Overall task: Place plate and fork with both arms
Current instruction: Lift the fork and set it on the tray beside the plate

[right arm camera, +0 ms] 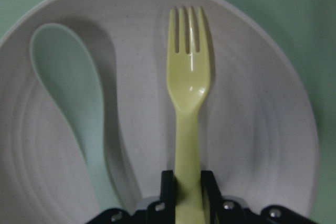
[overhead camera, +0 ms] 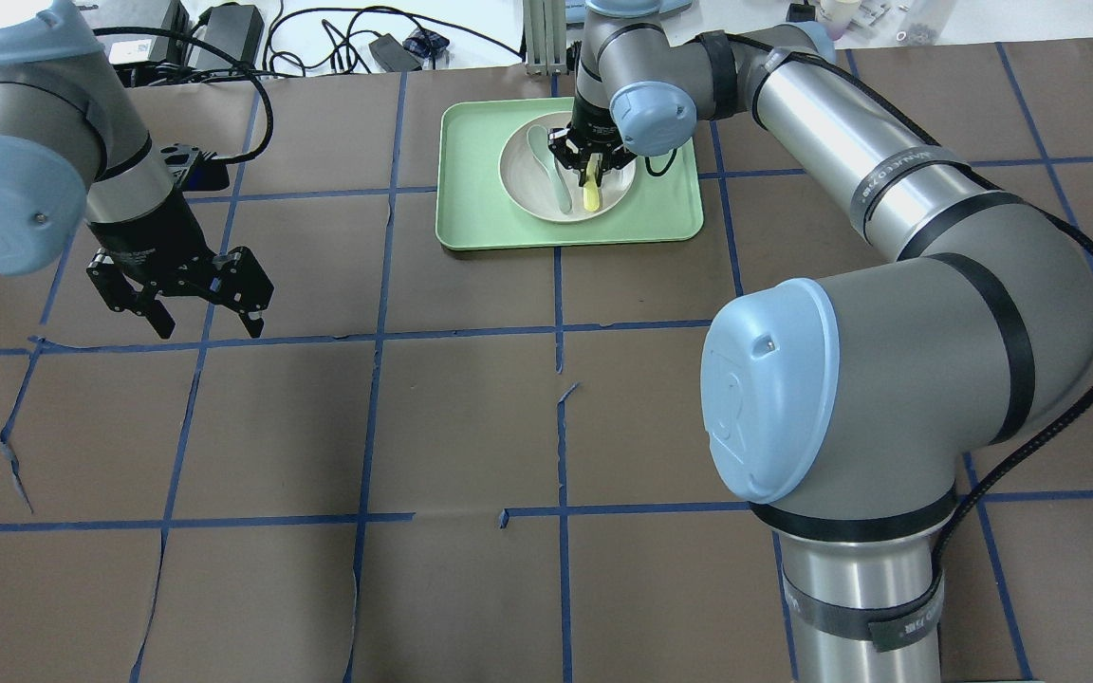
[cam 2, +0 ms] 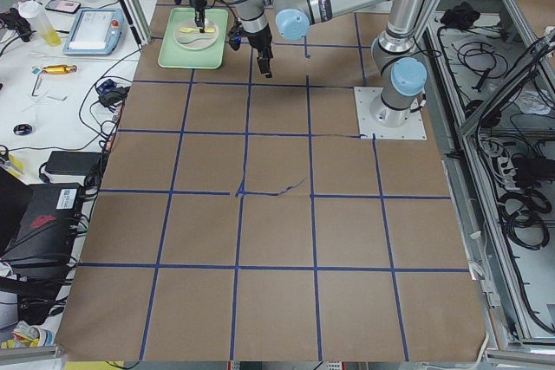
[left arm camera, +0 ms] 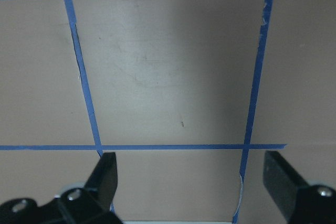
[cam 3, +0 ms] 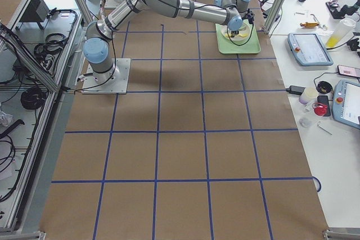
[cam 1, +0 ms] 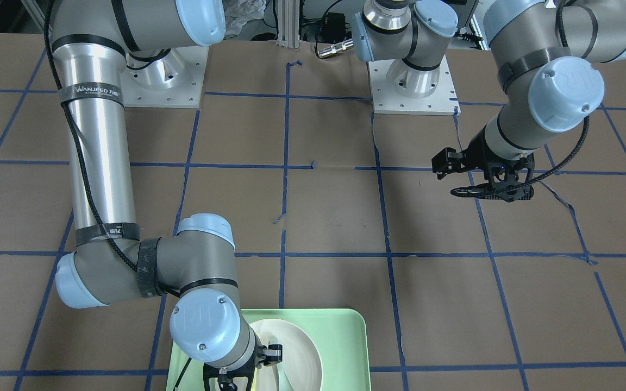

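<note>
The off-white plate (overhead camera: 532, 194) sits in the mint-green tray (overhead camera: 471, 204) at the table's far side. The pale-yellow fork (right arm camera: 188, 98) lies in the plate, tines pointing away from the wrist camera. My right gripper (overhead camera: 592, 173) is over the plate and shut on the fork's handle; the fork's end shows below it in the overhead view (overhead camera: 592, 198). A grey-green spoon (right arm camera: 73, 103) lies in the plate beside the fork. My left gripper (overhead camera: 207, 327) hangs open and empty above bare brown table far left of the tray, fingers (left arm camera: 105, 174) wide apart.
The table is brown paper with a blue tape grid (overhead camera: 561, 332). The right arm's big elbow (overhead camera: 879, 370) reaches across the right half. Cables and power bricks (overhead camera: 224, 28) lie beyond the far edge. Side benches hold tablets and bottles (cam 3: 306, 46).
</note>
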You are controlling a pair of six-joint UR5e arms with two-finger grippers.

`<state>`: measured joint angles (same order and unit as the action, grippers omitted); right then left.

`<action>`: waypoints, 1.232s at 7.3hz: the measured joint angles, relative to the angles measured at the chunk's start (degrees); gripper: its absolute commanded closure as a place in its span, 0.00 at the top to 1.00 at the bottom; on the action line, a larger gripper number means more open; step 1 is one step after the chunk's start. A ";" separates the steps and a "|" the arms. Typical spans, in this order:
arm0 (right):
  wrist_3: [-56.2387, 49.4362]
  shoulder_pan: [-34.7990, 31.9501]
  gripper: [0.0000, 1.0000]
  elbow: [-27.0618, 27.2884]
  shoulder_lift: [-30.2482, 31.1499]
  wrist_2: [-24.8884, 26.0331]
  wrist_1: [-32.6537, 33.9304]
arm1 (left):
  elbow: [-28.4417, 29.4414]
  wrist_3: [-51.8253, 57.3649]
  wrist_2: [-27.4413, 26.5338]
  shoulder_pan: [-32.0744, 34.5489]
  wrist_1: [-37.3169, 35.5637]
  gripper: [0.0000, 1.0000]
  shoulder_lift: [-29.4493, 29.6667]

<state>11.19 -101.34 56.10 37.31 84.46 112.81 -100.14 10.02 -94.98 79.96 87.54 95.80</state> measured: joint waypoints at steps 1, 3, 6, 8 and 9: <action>0.15 -0.02 0.00 0.01 0.39 -0.04 -0.35 | 0.01 0.05 -0.21 -0.07 0.00 1.00 0.00; 1.16 -0.55 0.00 -0.05 1.86 -0.15 -1.11 | 0.03 0.22 -0.28 -0.69 0.00 1.00 0.00; -4.29 0.29 0.00 0.69 6.29 3.17 -5.66 | 0.31 0.29 -0.29 -1.23 -0.14 1.00 0.00; -12.43 4.43 0.00 2.81 7.18 4.20 -6.12 | 0.71 0.23 -0.29 -1.23 -0.17 1.00 -0.02; -15.01 6.05 0.00 4.83 7.21 3.56 -5.46 | 0.75 0.18 -0.31 -1.15 -0.16 1.00 -0.16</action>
<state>-3.81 -95.29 60.93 44.51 88.02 107.35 -99.39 10.20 -95.30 78.81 87.38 95.64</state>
